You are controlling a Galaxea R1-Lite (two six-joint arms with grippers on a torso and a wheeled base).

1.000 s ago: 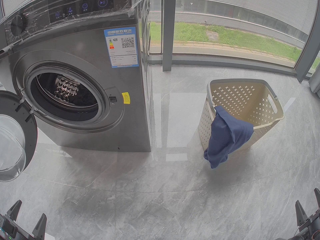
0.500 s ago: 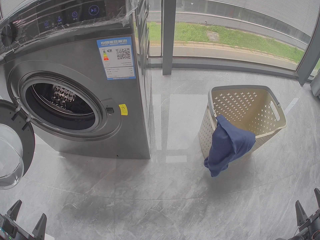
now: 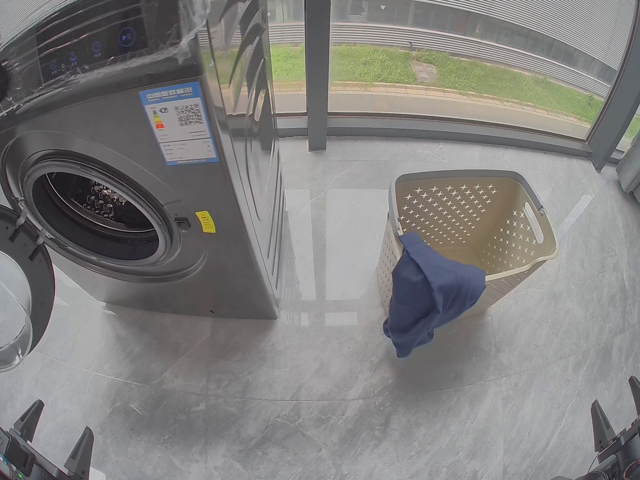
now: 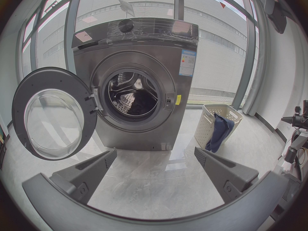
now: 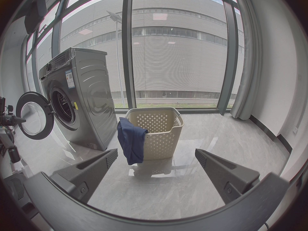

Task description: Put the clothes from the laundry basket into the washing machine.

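Our left pincer [image 4: 154,151] and right pincer [image 5: 155,153] hang wide open and empty, low at 7 and 5 o'clock. At 3 o'clock the laundry basket [image 3: 467,176] stands on the floor [image 3: 300,381], a blue garment [image 3: 430,295] draped over its near rim, within easy pinching reach. At 10 o'clock the washing machine [image 3: 220,235] waits, its door [image 4: 53,113] swung wide for loading.
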